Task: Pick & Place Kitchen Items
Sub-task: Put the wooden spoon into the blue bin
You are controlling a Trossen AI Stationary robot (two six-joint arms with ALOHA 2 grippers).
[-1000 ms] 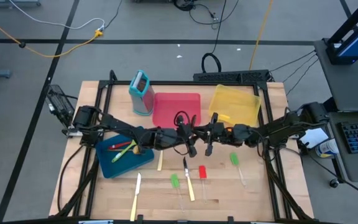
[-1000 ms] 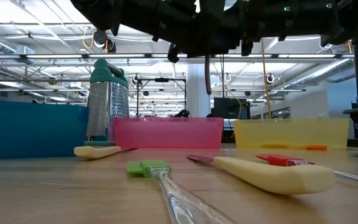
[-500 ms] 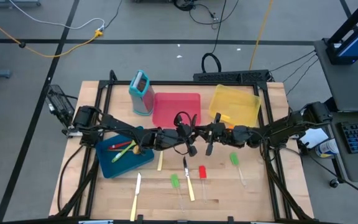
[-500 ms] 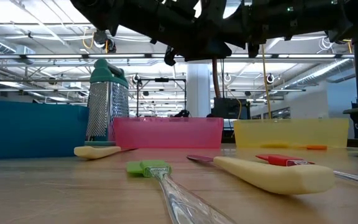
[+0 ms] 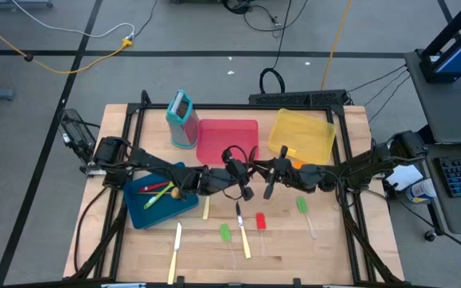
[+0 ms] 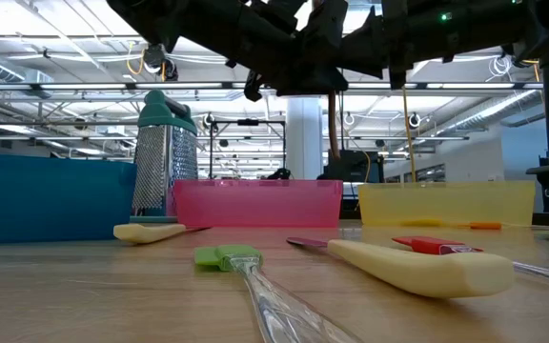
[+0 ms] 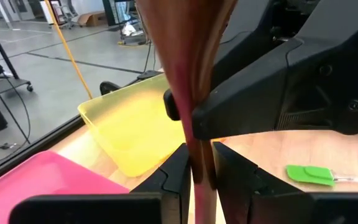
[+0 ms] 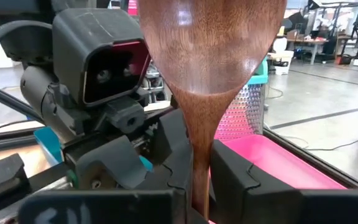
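A wooden spoon (image 8: 210, 56) stands roughly upright high over the middle of the table, between my two grippers, which face each other. Its bowl fills the top of both wrist views, and its handle (image 6: 332, 119) hangs below the arms in the low view. My left gripper (image 5: 245, 176) comes in from the table's left and my right gripper (image 5: 274, 173) from the right. Both are shut on the spoon. Other utensils lie on the wood near the front edge: green spatulas (image 5: 225, 234), a red spatula (image 5: 260, 222) and cream-handled knives (image 5: 242, 236). My left gripper (image 7: 197, 171) pinches the spoon's neck (image 7: 194, 146) between its two fingers, level from the table's left and across the spoon. The spoon is clear of the table, bowl up. My right gripper (image 8: 201, 168) pinches the neck (image 8: 201, 140) just below the bowl, level from the table's right and across the spoon. The handle hangs below both holds.
A blue tray (image 5: 138, 214) at the left holds red and green utensils. The red tray (image 5: 226, 140) and the yellow tray (image 5: 302, 134), which has an orange piece just outside its near edge, sit at the far side. The teal grater (image 5: 182, 118) stands beside the red tray. Black frame rails run along both sides of the table.
Both grippers have stayed together over mid-table. In the low view the spoon's hanging handle has shifted a little toward the table's right and now shows a lighter brown side.
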